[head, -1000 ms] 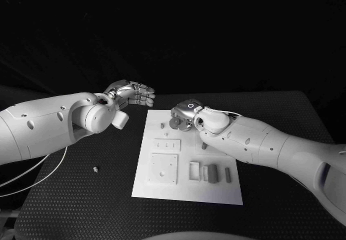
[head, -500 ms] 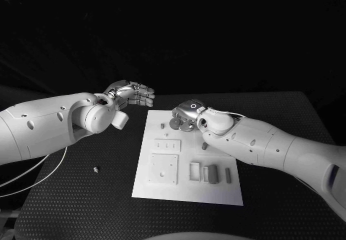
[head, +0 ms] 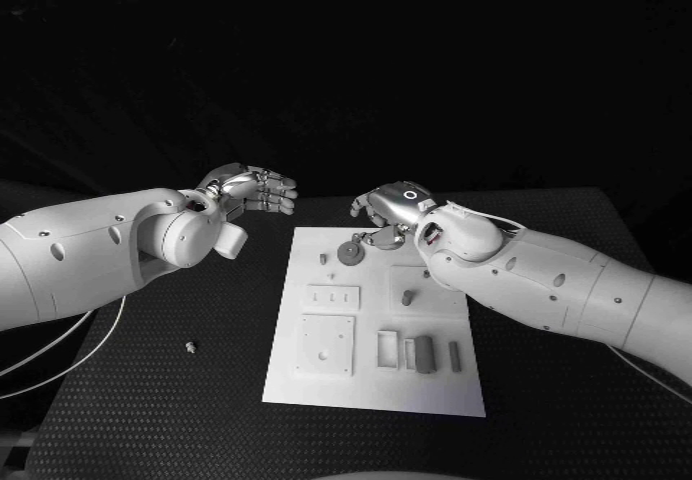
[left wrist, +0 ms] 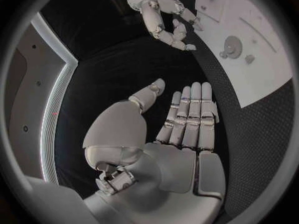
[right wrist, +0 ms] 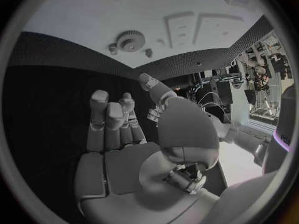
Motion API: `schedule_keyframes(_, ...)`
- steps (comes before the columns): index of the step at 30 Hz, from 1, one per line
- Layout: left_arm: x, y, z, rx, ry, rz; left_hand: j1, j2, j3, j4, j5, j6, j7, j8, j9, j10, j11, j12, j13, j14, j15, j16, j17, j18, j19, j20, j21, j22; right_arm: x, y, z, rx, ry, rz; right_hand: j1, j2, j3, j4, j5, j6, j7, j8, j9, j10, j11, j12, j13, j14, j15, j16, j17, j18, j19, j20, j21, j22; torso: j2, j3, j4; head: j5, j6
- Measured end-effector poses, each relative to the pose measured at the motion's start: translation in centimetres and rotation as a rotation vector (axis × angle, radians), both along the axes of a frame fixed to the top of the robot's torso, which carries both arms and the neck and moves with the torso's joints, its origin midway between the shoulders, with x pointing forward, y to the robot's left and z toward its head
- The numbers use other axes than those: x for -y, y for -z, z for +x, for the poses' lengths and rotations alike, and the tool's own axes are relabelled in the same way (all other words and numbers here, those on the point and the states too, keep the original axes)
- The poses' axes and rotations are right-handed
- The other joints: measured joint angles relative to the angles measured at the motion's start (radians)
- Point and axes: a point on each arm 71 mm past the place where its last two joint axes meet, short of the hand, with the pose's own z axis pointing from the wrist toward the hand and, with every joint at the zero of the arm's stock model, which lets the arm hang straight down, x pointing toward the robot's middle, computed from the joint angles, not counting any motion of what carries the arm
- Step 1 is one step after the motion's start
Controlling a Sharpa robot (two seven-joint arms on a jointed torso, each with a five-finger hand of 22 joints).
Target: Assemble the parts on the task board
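From overhead, the right hand (head: pixel 387 208) hovers empty, fingers loosely apart, the gear (head: pixel 351 252) just below on the task board (head: pixel 378 385). Left hand (left wrist: pixel 177 134) lies flat, empty. Right wrist: draw up and away from the gear (right wrist: pixel 129 40).

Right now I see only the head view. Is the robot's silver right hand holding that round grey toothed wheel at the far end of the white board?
Observer: No. The right wrist view shows the right hand's palm bare. The round grey toothed wheel lies flat on the white task board, apart from the hand.
Operator: And the left hand?
Observer: In the left wrist view the left hand holds nothing. Its fingers are straight, side by side, above the black table beside the board.
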Motion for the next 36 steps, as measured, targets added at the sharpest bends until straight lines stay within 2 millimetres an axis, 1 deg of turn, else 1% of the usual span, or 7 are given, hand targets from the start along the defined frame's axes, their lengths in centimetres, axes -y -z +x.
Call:
schedule_keyframes(5,-0.6,0.1,0.4,0.004,-0.014,0.011,-0.005,0.005,0.000,0.000,0.000,0.018,0.000,0.009,0.004,0.024,-0.012,0.010,0.005,0.014,-0.005,0.000,0.004,0.000,0.014,-0.007,0.000,0.003,2.0,-0.9,-0.1,-0.007,0.024,0.049,0.006,0.000,0.000,0.000,0.000,0.000,0.000,0.000,0.000,-0.002,0.002,-0.013,-0.025,0.002,0.002,-0.012,-0.005,0.000,0.002,0.001,-0.006,0.000,-0.008,0.0053,-0.0126,0.009,0.003)
schedule_keyframes(13,-1.4,0.4,1.0,0.008,-0.028,0.029,-0.007,0.007,0.000,0.000,0.000,0.023,0.002,0.009,0.004,0.028,-0.016,0.010,0.006,0.017,-0.008,0.000,0.005,0.000,0.014,-0.007,0.000,0.005,5.5,-1.3,-0.2,-0.046,0.055,0.118,0.013,0.005,0.003,-0.012,0.000,0.007,0.000,0.000,0.001,0.002,0.006,-0.073,-0.109,-0.001,0.006,-0.035,-0.016,-0.003,0.001,0.002,-0.023,0.000,-0.023,0.0153,-0.0352,0.020,0.009)
schedule_keyframes(16,-1.6,0.7,1.0,0.004,-0.031,0.032,-0.009,0.009,0.000,0.000,0.000,0.023,0.002,0.009,0.004,0.028,-0.016,0.010,0.006,0.017,-0.008,0.000,0.005,-0.001,0.014,-0.007,0.000,0.005,6.9,-1.3,-0.1,-0.063,0.055,0.137,0.036,0.013,0.014,-0.029,0.000,0.006,0.002,-0.005,0.001,-0.004,0.010,-0.121,-0.158,-0.020,0.008,-0.057,-0.025,-0.003,-0.010,0.013,-0.037,0.000,-0.029,0.0187,-0.0438,0.023,0.011)
schedule_keyframes(17,-1.6,0.9,1.0,0.001,-0.031,0.033,-0.009,0.009,0.000,0.000,0.000,0.023,0.002,0.009,0.004,0.028,-0.016,0.010,0.006,0.017,-0.008,0.000,0.005,0.000,0.014,-0.007,0.000,0.005,7.6,-1.2,0.1,-0.068,0.055,0.141,0.047,0.012,0.018,-0.032,0.000,0.009,0.013,-0.006,0.001,-0.014,0.012,-0.151,-0.185,-0.031,0.012,-0.073,-0.035,-0.003,-0.020,0.019,-0.046,0.000,-0.031,0.0197,-0.0458,0.023,0.011)
schedule_keyframes(25,-1.7,1.5,0.8,-0.010,-0.028,0.036,-0.009,0.009,0.000,0.000,0.000,0.023,0.002,0.009,0.003,0.028,-0.016,0.010,0.006,0.017,-0.008,0.000,0.005,-0.001,0.014,-0.007,0.000,0.005,12.5,-0.3,1.5,-0.123,0.098,0.148,0.063,-0.002,0.019,-0.033,0.000,-0.002,0.027,-0.006,0.004,-0.027,0.022,-0.433,-0.441,-0.059,0.019,-0.121,-0.081,-0.002,-0.060,0.044,-0.082,0.000,-0.043,0.0309,-0.0618,0.023,0.013)
schedule_keyframes(30,-1.6,1.7,0.8,-0.013,-0.024,0.035,-0.009,0.009,0.000,0.000,0.000,0.023,0.002,0.009,0.003,0.027,-0.016,0.010,0.006,0.017,-0.008,0.000,0.005,-0.002,0.014,-0.007,0.000,0.005,15.6,0.5,2.2,-0.154,0.152,0.136,0.067,-0.007,0.011,-0.030,0.000,-0.010,0.036,-0.006,0.005,-0.012,0.038,-0.558,-0.549,-0.066,0.027,-0.121,-0.096,-0.002,-0.063,0.048,-0.090,0.000,-0.047,0.0376,-0.0676,0.018,0.015)
schedule_keyframes(36,-1.4,1.9,0.7,-0.016,-0.017,0.033,-0.009,0.009,0.000,0.000,0.000,0.023,0.002,0.009,0.003,0.027,-0.016,0.010,0.006,0.017,-0.008,0.000,0.005,-0.002,0.014,-0.007,0.000,0.005,17.5,2.1,2.4,-0.203,0.186,0.121,0.052,-0.023,0.002,-0.014,0.000,-0.021,0.047,-0.006,0.005,-0.005,0.045,-0.599,-0.585,-0.072,0.034,-0.121,-0.103,-0.002,-0.066,0.051,-0.097,0.000,-0.049,0.0403,-0.0700,0.008,0.016)
